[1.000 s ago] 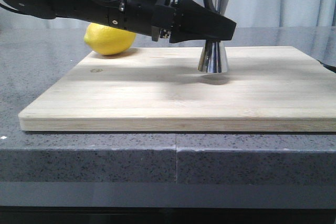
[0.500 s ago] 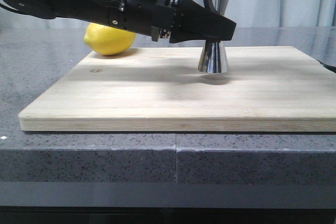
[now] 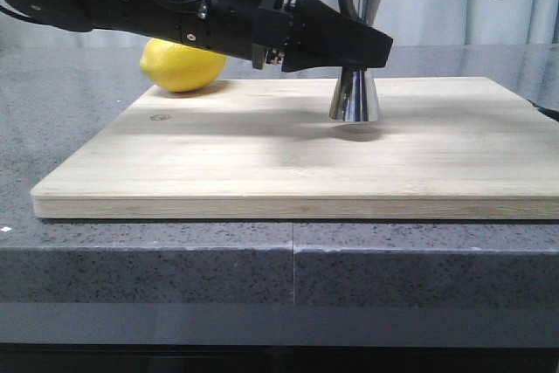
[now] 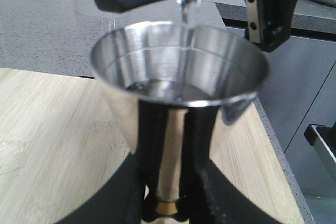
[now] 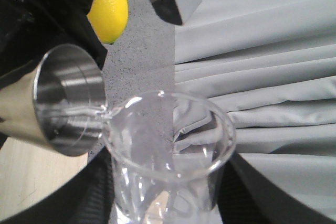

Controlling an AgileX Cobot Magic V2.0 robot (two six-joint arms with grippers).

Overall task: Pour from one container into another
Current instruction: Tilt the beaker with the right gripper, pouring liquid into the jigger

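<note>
Step in hand: pouring; a thin clear stream falls from the beaker's lip into the upper cup of the jigger point(image 4: 178, 72).
Jigger: stands upright on the far right part of the cutting board point(image 3: 262, 163); a little liquid already pools in its upper cup.
Left claw point(image 3: 354, 45): fingers pressed in on the jigger's gold-banded waist from the left, bracing it on the board.
Beaker point(image 5: 168, 150): tilted high above the jigger, its lip just over the cup's rim; the front view does not show it.
Right claw point(image 5: 163, 208): pinches the beaker low on its body, dark pads on either side of the glass.
Doing it well: I would hold the tilt steady so the stream stays thin and lands inside the cup, away from the rim.
Aim: keep the lip over the cup's middle and close above it, without touching steel.
Left arm: should stay put; any nudge could shift the narrow-footed jigger.
Risk: a sharper tilt may send liquid past the rim onto the board.
Lemon point(image 3: 182, 65): lies on the back left corner of the board, clear of the work.
</note>
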